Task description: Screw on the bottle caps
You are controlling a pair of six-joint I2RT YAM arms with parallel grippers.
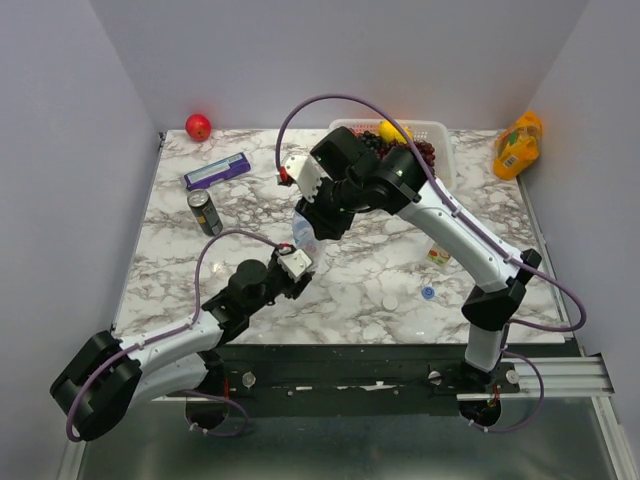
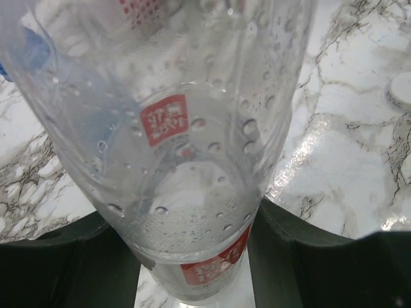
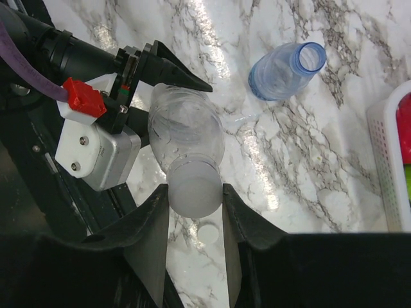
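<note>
A clear plastic bottle with a red label is held in the air over the middle of the table. My left gripper is shut on its lower body from the near side. My right gripper comes down from above and is shut on the white cap sitting on the bottle's neck. In the top view the right gripper is just beyond the left gripper. A blue-tinted open bottle stands upright nearby. A loose white cap, a blue cap and a yellow-green-labelled bottle lie to the right.
A dark can, a purple box and a red apple are at the back left. A white basket of fruit is at the back centre. An orange juice bottle is at the back right.
</note>
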